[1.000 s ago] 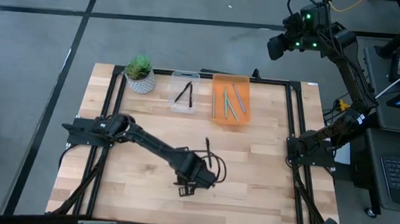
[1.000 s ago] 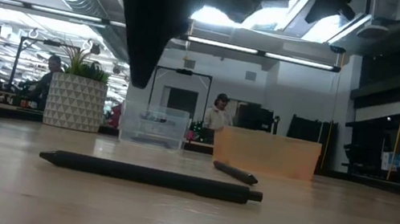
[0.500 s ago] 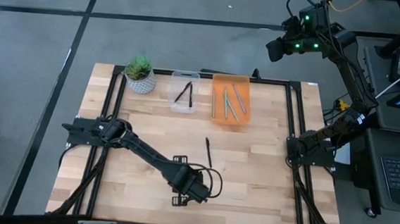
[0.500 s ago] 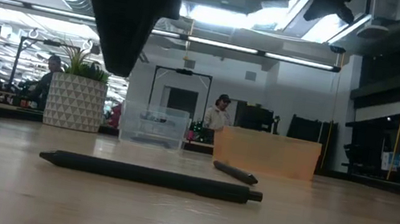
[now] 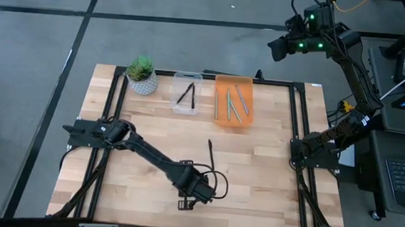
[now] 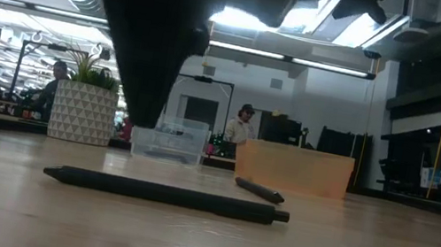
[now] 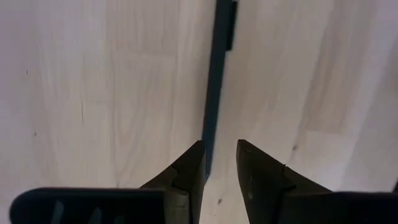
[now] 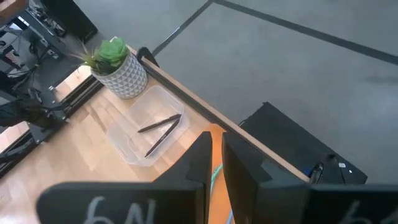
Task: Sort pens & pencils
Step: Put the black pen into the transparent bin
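One black pen lies flat on the wood, crosswise near the table's near edge. My left gripper hovers over one end of it, open by a narrow gap, and that end shows just beside one fingertip. In the high view the left gripper covers this pen. A second black pen lies farther in, toward the bins. Two black pens rest in the clear bin. Several teal-green pencils lie in the orange bin. My right gripper is shut, raised high beyond the far right corner.
A potted plant stands at the far left, next to the clear bin. A black frame runs round the table. Bare wood lies to the right of my left gripper. People show in the room behind the table in the low view.
My left gripper has moved toward the table's near edge, away from the second black pen. Both pens on the table have stayed where they lay.
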Tool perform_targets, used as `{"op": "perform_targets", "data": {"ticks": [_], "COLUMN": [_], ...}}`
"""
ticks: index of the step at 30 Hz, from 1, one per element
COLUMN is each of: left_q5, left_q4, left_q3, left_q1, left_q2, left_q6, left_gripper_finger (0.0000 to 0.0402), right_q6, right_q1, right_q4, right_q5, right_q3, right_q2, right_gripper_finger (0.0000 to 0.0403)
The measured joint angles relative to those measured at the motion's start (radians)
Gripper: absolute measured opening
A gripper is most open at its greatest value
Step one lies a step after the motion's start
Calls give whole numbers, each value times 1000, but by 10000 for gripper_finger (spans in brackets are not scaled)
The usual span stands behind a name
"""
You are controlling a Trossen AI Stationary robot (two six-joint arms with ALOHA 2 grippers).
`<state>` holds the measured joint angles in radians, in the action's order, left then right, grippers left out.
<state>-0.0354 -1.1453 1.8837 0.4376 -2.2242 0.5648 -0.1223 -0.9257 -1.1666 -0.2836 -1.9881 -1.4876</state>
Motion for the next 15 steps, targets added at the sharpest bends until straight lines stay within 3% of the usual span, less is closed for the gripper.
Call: {"op": "perform_targets", "data": {"ticks": [15], "left_q5": [74], "left_q4": [105], "left_q3": [-11], "left_q1": [-54], "left_q2": [-2], "left_q6": [-18], "left_gripper_finger": [90], "right_q6": [0], "right_q1": [0], "right_q4": [12], "right_q5": [0], "right_q3": [0], "right_q2": [0], "right_gripper_finger": [39]}}
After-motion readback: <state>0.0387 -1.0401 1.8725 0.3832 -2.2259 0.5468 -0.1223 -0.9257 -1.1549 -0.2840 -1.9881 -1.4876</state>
